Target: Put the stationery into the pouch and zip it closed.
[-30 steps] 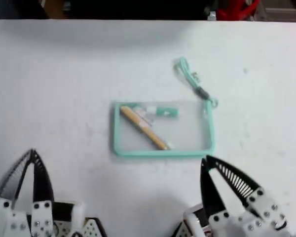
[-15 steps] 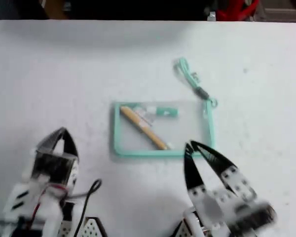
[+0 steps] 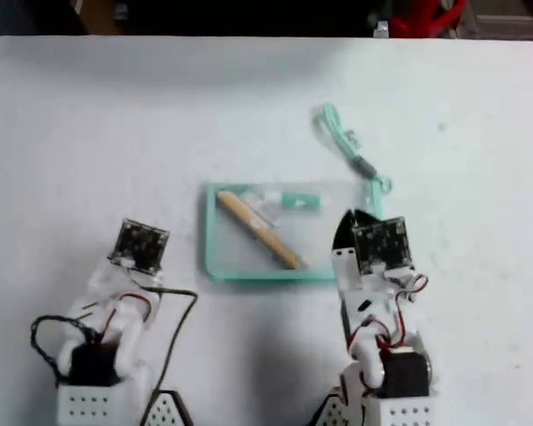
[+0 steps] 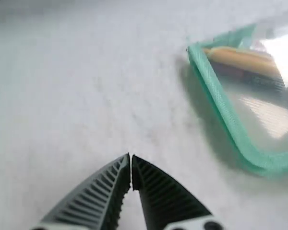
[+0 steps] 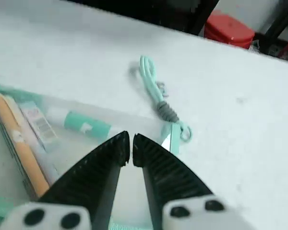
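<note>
A clear pouch with a teal rim point(image 3: 210, 240) lies flat in the middle of the table. Inside it are a yellow pencil point(image 3: 258, 231) and a teal-and-white item point(image 3: 298, 202). A teal cord point(image 3: 342, 138) trails from its far right corner. My left gripper point(image 4: 130, 162) is shut and empty, low over bare table to the left of the pouch's rim point(image 4: 216, 96). My right gripper point(image 5: 131, 141) is shut, hovering above the pouch's right end point(image 5: 110, 111), with the cord point(image 5: 156, 91) beyond it. The right arm point(image 3: 377, 244) overlaps the pouch's right edge.
The white table point(image 3: 115, 115) is open on all sides of the pouch. Its far edge meets a dark background, where a red object point(image 5: 229, 29) stands off the table. A black cable point(image 3: 173, 319) loops beside the left arm point(image 3: 140, 247).
Both arms have swung forward from the near edge; the left one now stands left of the pouch, the right one over its right end. Both grippers have stayed shut. The pouch has not moved.
</note>
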Robot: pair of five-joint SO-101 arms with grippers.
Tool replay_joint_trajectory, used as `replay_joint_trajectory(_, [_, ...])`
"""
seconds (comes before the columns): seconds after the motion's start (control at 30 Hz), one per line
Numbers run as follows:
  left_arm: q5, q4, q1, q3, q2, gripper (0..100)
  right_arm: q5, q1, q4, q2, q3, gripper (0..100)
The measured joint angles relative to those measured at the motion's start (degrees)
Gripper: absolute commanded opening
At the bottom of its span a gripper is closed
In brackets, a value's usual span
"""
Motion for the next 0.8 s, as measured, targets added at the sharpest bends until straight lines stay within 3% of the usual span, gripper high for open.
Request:
replay_joint_trajectory(0.37, [0.00, 1.14, -0.97, 2.02, 0.97, 2, 0.09, 0.62, 3.08, -0.18, 7.38, 1.8])
replay_joint_trajectory(0.67, [0.00, 12.40, -0.97, 2.11, 0.97, 2, 0.09, 0.62, 25.14, -0.18, 7.38, 1.8])
replay_joint_trajectory(0.8, [0.00, 13.01, 0.62, 2.11, 0.53, 2, 0.09, 0.62, 26.55, -0.18, 7.38, 1.8])
